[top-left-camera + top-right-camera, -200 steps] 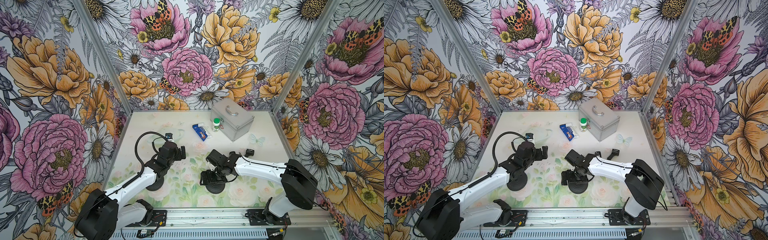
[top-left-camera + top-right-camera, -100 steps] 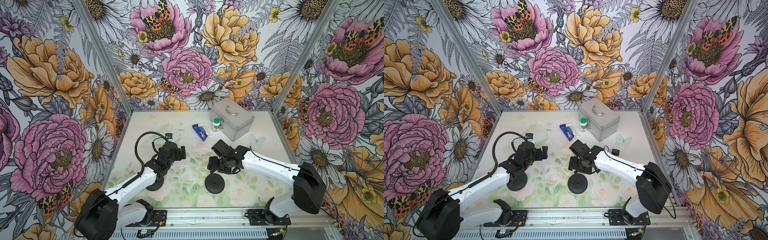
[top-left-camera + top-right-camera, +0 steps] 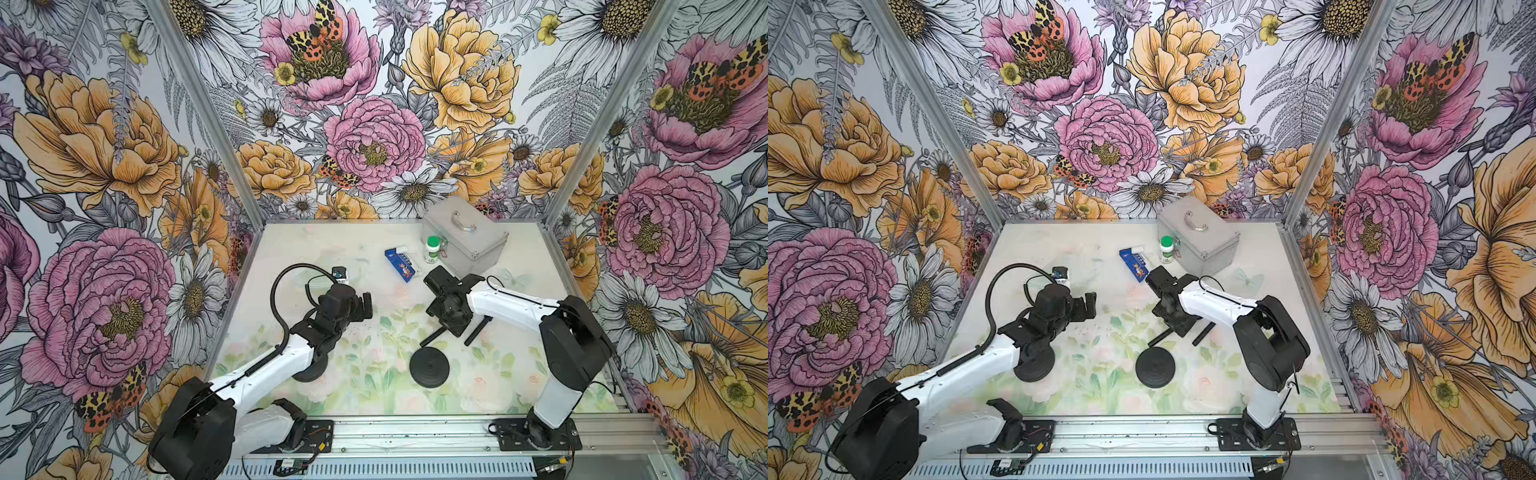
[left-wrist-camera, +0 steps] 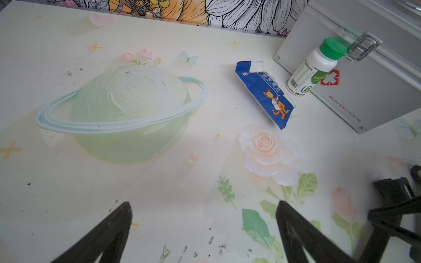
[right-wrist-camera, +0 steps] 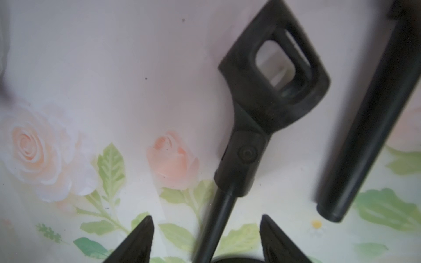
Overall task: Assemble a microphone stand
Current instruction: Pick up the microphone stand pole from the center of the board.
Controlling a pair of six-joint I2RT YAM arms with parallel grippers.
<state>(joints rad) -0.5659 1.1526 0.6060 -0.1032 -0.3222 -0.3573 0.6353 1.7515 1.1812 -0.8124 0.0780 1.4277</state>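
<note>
Though small, "GLosen" on case (image 4: 376, 95)

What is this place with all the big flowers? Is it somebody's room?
Probably not: it looks like a small robot practice booth. A left arm and a right arm sit on a metal rail along the table, and the flower walls are flat printed panels boxing it in.
</note>
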